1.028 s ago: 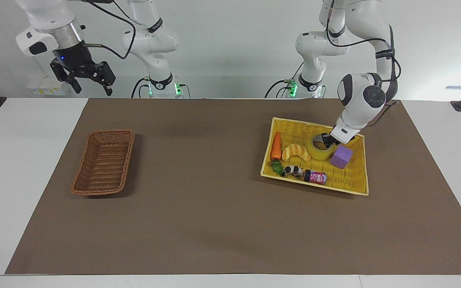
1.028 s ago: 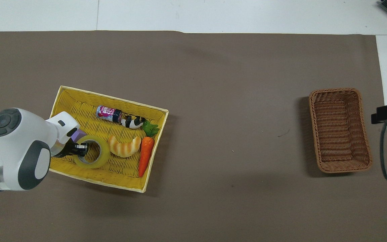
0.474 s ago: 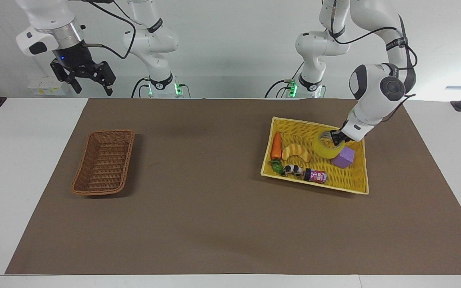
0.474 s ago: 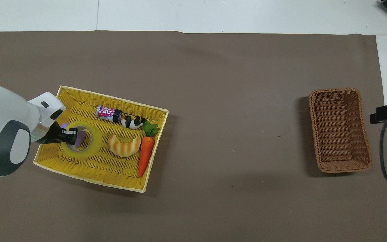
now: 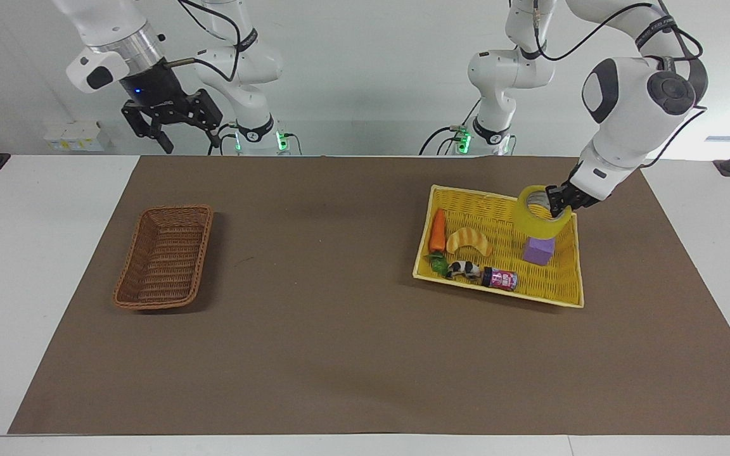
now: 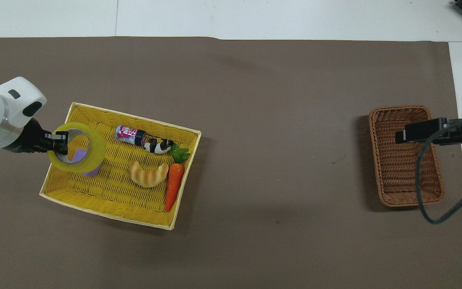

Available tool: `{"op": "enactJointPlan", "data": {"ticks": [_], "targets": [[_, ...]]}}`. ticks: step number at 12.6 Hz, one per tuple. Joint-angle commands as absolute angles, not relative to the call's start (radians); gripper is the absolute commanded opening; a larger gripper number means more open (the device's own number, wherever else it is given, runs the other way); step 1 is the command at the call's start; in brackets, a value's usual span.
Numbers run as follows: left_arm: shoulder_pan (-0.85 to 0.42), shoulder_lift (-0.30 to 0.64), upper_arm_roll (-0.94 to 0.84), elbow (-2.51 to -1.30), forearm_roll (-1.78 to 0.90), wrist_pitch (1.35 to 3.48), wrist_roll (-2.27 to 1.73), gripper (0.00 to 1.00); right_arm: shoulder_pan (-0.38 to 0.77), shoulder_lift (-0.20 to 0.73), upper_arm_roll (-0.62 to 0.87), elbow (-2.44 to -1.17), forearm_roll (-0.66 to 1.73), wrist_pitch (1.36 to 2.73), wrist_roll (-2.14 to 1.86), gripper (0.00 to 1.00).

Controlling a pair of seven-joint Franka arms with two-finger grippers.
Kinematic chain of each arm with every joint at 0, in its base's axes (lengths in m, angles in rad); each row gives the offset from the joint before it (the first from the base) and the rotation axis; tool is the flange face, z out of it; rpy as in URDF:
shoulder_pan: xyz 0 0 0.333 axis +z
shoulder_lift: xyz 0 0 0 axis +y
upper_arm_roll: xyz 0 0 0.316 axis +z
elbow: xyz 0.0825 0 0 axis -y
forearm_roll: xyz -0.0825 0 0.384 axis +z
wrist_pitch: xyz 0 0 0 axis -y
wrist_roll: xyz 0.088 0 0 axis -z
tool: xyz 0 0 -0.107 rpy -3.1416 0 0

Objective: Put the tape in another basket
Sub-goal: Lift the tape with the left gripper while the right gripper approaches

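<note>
The left gripper [image 5: 555,201], clamped on the wall of the tape [image 5: 540,207], has lifted it clear of the yellow basket [image 5: 498,292], apparently above the purple block [image 5: 540,251]. The right gripper [image 5: 175,130], open, has swung over the wicker basket [image 5: 163,256], maybe for a handover.

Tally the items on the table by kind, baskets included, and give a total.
Baskets: 2 (yellow basket, wicker basket)
Tape roll: 1, lifted in the left hand
Toy food: 2 (carrot, croissant)
Purple block: 1
Cow figure: 1
Small can: 1
Total: 8
</note>
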State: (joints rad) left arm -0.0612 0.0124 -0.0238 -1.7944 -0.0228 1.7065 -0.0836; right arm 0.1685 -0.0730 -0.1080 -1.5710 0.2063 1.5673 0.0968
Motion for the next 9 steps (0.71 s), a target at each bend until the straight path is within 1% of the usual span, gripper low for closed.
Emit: {"op": "enactJointPlan", "data": {"ticks": [1, 3, 5, 6, 7, 9], "targets": [[-0.064, 0.041, -0.021, -1.651, -0.021, 1.590, -0.081, 0.00, 0.215, -0.081, -0.106, -1.612, 0.305, 1.667, 0.213, 1.00], [-0.095, 0.054, -0.031, -1.638, -0.029, 1.568, -0.098, 0.00, 0.262, -0.066, -0.104, -1.617, 0.353, 1.768, 0.340, 1.00], [-0.184, 0.054, -0.043, -1.646, -0.047, 1.606, -0.237, 0.00, 0.323, -0.049, -0.104, -1.617, 0.359, 1.840, 0.467, 1.00], [-0.222, 0.043, -0.041, -1.669, -0.086, 1.656, -0.286, 0.00, 0.351, -0.043, -0.104, -1.617, 0.362, 1.861, 0.498, 1.00], [-0.228, 0.037, -0.043, -1.693, -0.125, 1.701, -0.296, 0.00, 0.370, -0.035, -0.103, -1.617, 0.400, 1.867, 0.509, 1.00], [-0.238, 0.038, -0.043, -1.706, -0.245, 1.744, -0.281, 0.00, 0.370, -0.028, -0.103, -1.629, 0.503, 1.865, 0.514, 1.00]]}}
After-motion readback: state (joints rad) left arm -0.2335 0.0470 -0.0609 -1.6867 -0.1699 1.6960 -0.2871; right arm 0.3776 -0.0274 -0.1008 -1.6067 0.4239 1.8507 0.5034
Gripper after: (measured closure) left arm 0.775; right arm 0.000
